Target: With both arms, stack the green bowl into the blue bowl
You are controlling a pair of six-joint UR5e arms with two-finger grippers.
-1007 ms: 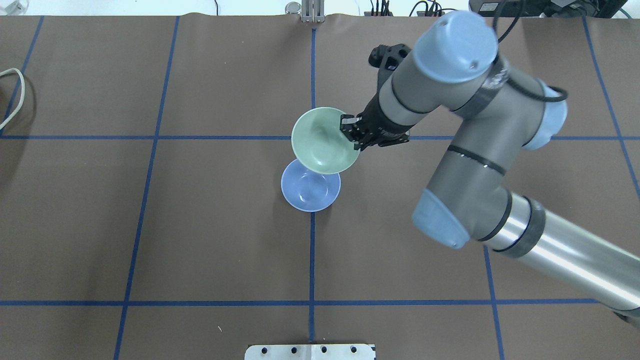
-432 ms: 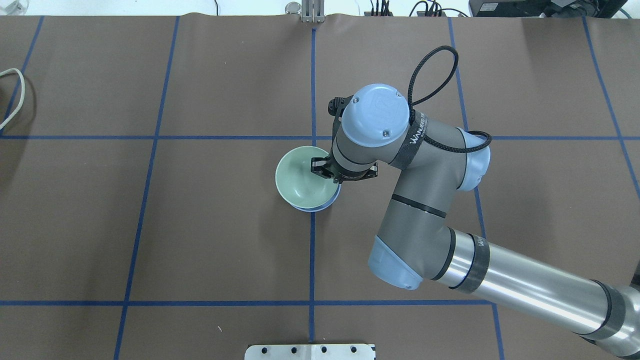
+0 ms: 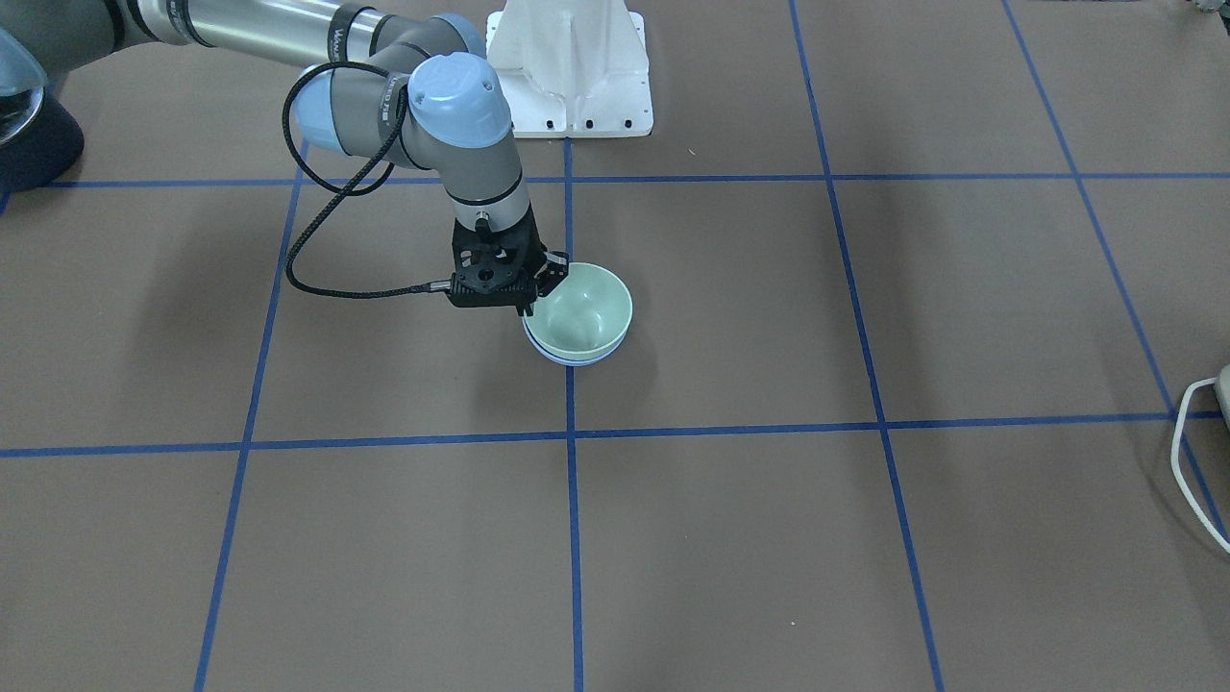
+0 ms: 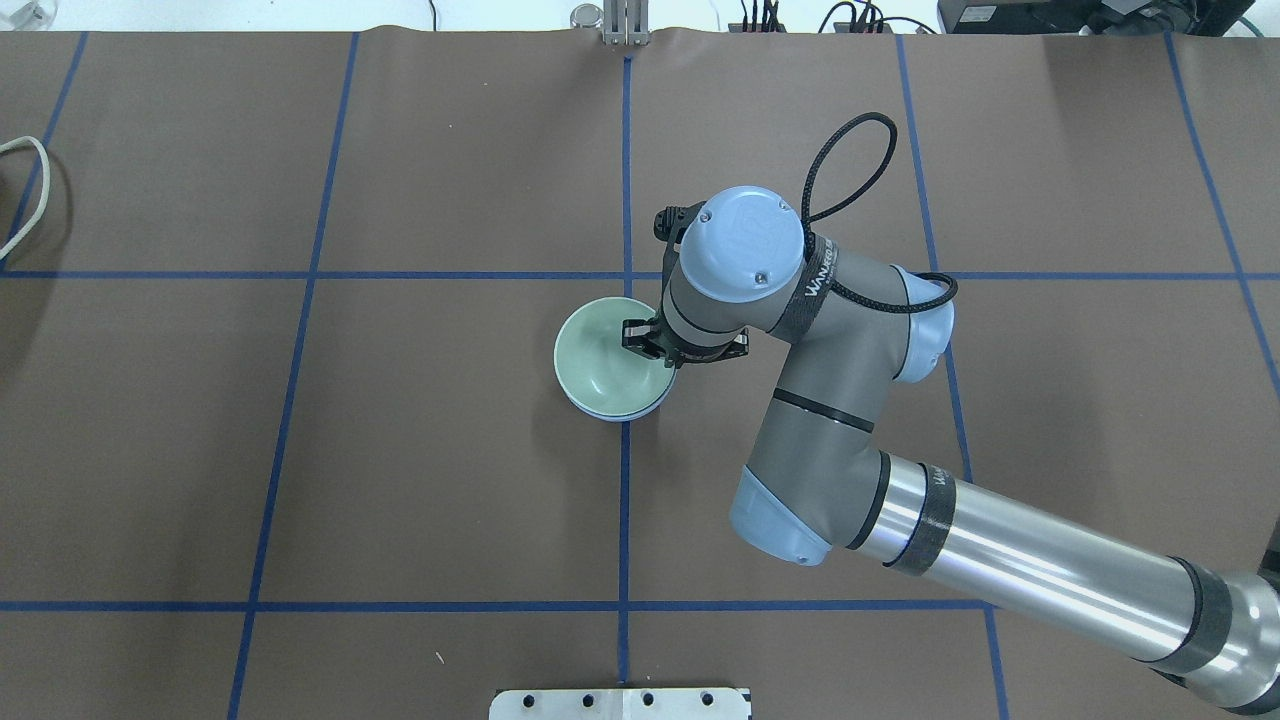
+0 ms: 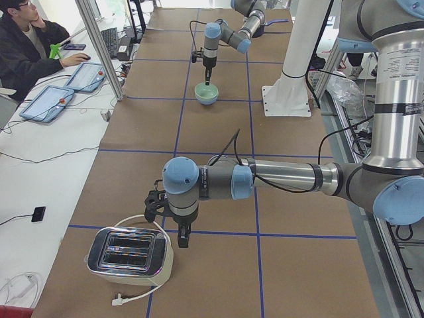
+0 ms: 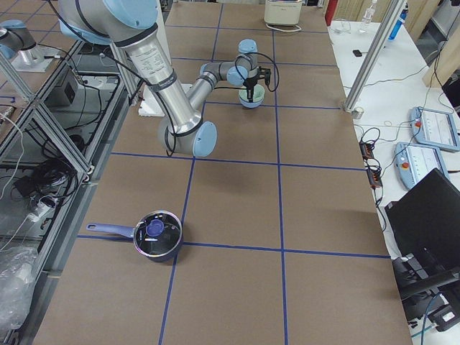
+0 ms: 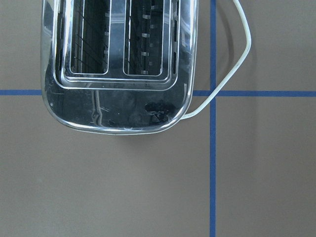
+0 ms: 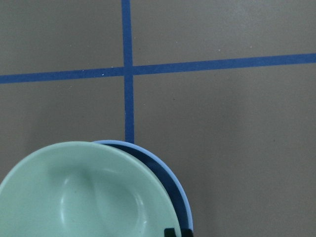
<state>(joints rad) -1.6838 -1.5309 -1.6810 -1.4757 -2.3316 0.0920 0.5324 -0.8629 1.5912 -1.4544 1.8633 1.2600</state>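
Observation:
The pale green bowl [image 4: 598, 365] sits nested in the blue bowl [image 4: 617, 415] near the table's middle, and only a thin blue rim shows under it. My right gripper [image 4: 648, 348] is shut on the green bowl's right rim and points straight down. In the front view the gripper [image 3: 540, 288] pinches the green bowl [image 3: 584, 312] above the blue rim [image 3: 575, 362]. The right wrist view shows the green bowl [image 8: 84, 192] slightly offset inside the blue bowl [image 8: 180, 201]. My left gripper [image 5: 182, 238] hangs far off by a toaster; I cannot tell if it is open.
A chrome toaster [image 5: 129, 252] with a white cord lies under the left wrist [image 7: 118, 64] at the table's left end. A dark pot [image 6: 157, 235] stands at the right end. A white cable [image 4: 30, 190] lies at the left edge. The white pedestal [image 3: 569, 67] stands on my side of the bowls.
The right arm has brought the green bowl from up high beyond the blue bowl down and toward me, into the blue bowl. The blue bowl has not moved.

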